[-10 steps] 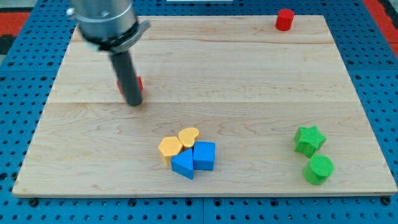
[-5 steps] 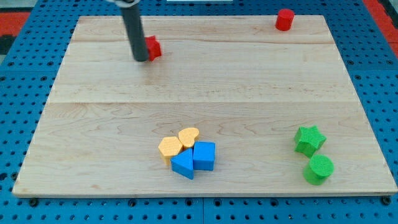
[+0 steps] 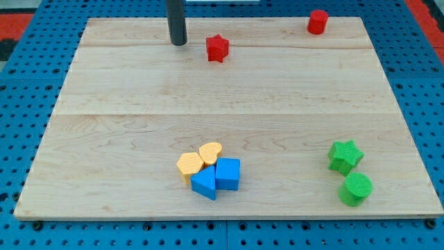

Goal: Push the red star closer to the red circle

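Note:
The red star [image 3: 217, 48] lies on the wooden board near the view's top, left of centre. The red circle [image 3: 318, 21] stands at the top right of the board, well apart from the star. My tip [image 3: 179, 42] is down on the board to the left of the red star, with a clear gap between them.
A yellow hexagon [image 3: 189, 164], a yellow heart [image 3: 210, 152], a blue triangle [image 3: 204, 183] and a blue block [image 3: 228, 173] sit clustered at the bottom centre. A green star [image 3: 345, 155] and a green circle [image 3: 356, 189] sit at the bottom right. The board [image 3: 104, 132] rests on a blue pegboard.
The red star has slid up and to the right across the board, toward the red circle. My tip has moved up and right too, and now stands apart from the star.

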Tool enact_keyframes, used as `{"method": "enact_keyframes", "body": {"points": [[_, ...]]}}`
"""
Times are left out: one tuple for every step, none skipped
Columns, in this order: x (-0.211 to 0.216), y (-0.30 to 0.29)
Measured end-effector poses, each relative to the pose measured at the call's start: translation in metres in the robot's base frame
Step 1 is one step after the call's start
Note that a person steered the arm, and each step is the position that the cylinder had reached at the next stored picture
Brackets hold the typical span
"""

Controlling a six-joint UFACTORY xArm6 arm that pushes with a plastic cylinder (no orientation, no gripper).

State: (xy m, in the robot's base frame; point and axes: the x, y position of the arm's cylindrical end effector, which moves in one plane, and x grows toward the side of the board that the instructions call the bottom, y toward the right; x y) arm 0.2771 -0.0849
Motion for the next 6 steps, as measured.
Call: {"method": "enact_keyframes", "body": {"points": [[0.030, 0.055], [0.000, 0.114], [-0.012, 0.092], [-0.023, 0.115], [-0.028, 0.215], [-0.024, 0.193]]}}
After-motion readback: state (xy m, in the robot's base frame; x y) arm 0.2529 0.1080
